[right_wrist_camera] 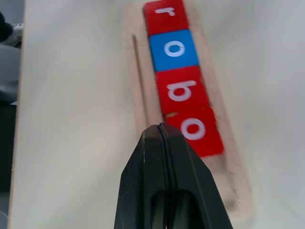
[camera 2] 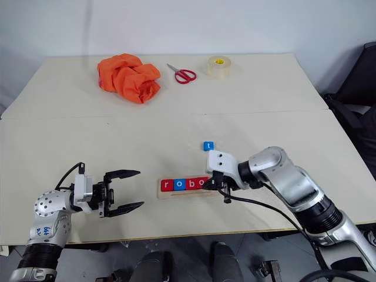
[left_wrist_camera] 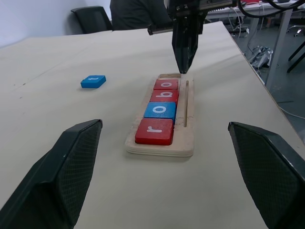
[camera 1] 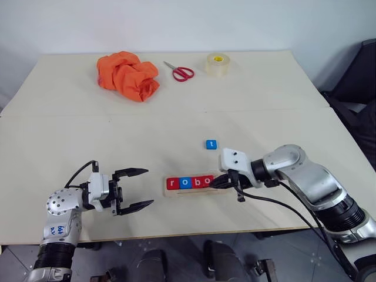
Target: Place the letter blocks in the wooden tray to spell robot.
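tray (left_wrist_camera: 188, 143) blocks read r, o, b, o; loose blue block (camera 1: 211, 144) reads t.

In front of me the wooden tray (camera 1: 194, 191) lies crosswise on the table (camera 1: 70, 123), four letter blocks (camera 1: 189, 182) in it side by side — r, o, b, o from the left. The t block (camera 1: 211, 144) sits alone just behind the tray's right part. Far back lie a crumpled cloth (camera 1: 127, 75), scissors (camera 1: 179, 71) to its right, then a tape roll (camera 1: 218, 64).
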Action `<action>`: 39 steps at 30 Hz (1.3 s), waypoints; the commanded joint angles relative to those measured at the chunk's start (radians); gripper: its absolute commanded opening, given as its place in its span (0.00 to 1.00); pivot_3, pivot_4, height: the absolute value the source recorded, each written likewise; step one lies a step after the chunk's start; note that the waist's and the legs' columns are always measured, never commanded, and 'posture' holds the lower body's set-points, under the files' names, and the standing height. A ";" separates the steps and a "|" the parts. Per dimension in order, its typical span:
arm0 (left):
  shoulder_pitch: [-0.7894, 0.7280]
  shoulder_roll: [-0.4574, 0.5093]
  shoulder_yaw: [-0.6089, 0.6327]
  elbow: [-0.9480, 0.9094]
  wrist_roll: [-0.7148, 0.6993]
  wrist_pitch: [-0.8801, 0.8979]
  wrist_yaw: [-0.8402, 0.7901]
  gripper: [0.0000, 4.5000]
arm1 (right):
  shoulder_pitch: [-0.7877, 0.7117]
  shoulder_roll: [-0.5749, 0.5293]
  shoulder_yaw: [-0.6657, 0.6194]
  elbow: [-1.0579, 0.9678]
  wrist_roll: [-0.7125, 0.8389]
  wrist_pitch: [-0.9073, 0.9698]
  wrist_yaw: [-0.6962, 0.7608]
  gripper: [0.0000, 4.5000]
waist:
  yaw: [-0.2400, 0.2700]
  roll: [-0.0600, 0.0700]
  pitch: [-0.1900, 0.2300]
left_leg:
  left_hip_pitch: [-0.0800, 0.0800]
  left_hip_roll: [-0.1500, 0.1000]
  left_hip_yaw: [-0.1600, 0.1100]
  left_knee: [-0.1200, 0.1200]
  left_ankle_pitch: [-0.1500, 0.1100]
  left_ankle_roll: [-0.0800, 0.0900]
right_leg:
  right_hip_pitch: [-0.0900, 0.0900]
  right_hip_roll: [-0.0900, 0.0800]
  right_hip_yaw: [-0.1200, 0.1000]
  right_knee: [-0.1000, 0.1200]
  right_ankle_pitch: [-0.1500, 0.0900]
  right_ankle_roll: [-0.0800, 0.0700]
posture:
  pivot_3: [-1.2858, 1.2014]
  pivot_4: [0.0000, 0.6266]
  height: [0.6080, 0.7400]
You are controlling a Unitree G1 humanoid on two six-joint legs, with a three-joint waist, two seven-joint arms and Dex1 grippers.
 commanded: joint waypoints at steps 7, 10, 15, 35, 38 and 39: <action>0.000 0.003 0.006 -0.019 -0.012 -0.005 0.001 1.00 | -0.010 0.014 0.007 0.121 -0.062 -0.102 -0.009 0.00 | -0.001 0.000 0.000 | 0.000 0.000 0.000 0.000 0.000 0.000 | 0.000 0.000 0.000 0.000 0.000 0.000 | 0.52 0.24 1.00; 0.006 0.008 0.011 -0.025 -0.014 -0.004 0.001 1.00 | -0.005 0.034 0.021 0.132 -0.071 -0.112 -0.005 0.00 | -0.001 0.000 0.000 | 0.000 0.000 0.000 0.000 0.000 0.000 | 0.000 0.000 0.000 0.000 0.000 0.000 | 0.52 0.24 1.00; 0.014 0.011 0.016 -0.031 -0.014 -0.004 0.005 1.00 | -0.002 0.051 0.027 0.130 -0.071 -0.113 -0.006 0.00 | -0.001 0.000 0.000 | 0.000 0.000 0.000 0.000 0.000 0.000 | 0.000 0.000 0.000 0.000 0.000 0.000 | 0.52 0.24 1.00; -0.056 0.009 0.004 0.051 -0.004 -0.017 -0.026 1.00 | 0.059 -0.006 -0.188 0.051 -0.038 -0.005 -0.139 0.00 | 0.004 0.000 0.000 | 0.000 0.000 0.000 0.000 0.000 0.000 | 0.000 0.000 0.000 0.000 0.000 0.000 | 0.52 0.24 1.00; -0.078 0.007 0.001 0.076 -0.003 -0.018 -0.037 1.00 | 0.134 0.052 -0.327 0.029 0.072 0.038 -0.178 0.08 | 0.003 0.000 0.000 | 0.000 0.000 0.000 0.000 0.000 0.000 | 0.000 0.000 0.000 0.000 0.000 0.000 | 0.52 0.24 1.00; -0.089 0.007 -0.001 0.088 -0.002 -0.017 -0.044 1.00 | 0.182 0.071 -0.391 0.015 0.117 0.024 -0.183 0.12 | 0.004 0.000 0.000 | 0.000 0.000 0.000 0.000 0.000 0.000 | 0.000 0.000 0.000 0.000 0.000 0.000 | 0.52 0.24 1.00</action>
